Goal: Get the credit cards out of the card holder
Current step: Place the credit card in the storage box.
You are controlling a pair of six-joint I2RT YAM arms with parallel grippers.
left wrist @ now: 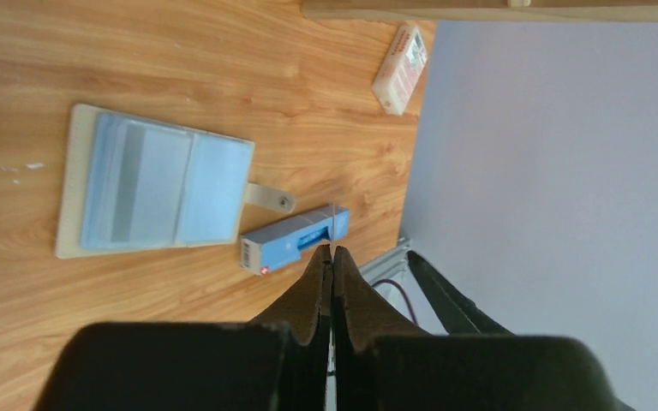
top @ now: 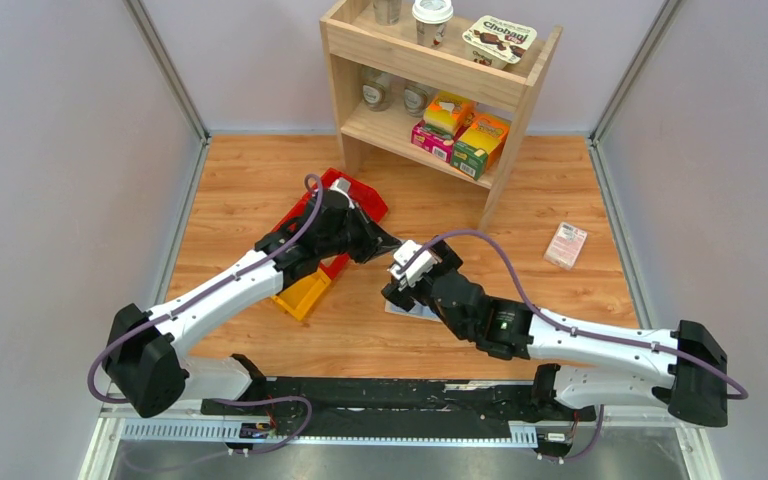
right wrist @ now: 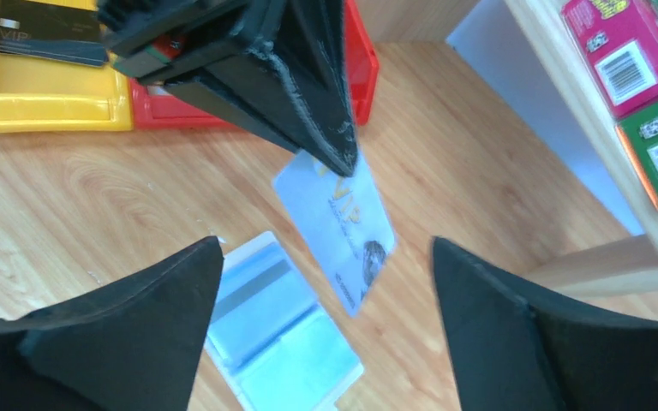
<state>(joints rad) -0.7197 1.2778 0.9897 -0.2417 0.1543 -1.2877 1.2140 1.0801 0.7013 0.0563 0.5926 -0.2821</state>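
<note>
Left pincer (right wrist: 343, 161) pinches a pale blue VIP card (right wrist: 351, 240) near the open card holder (right wrist: 278, 338); right pincer (right wrist: 326, 248) gapes wide, empty.

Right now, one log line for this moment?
left gripper: shut on blue card, clear of card holder | right gripper: open | card holder: open | black card: in yellow bin

The closed hand (left wrist: 332, 251) sits beside the blue box (left wrist: 294, 240) and open card holder (left wrist: 67, 188).

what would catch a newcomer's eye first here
The left gripper pinching a pale blue VIP card by its edge, beside the open card holder lying mid-table. Beyond it, a black card already sits in the yellow bin, left of centre.
</note>
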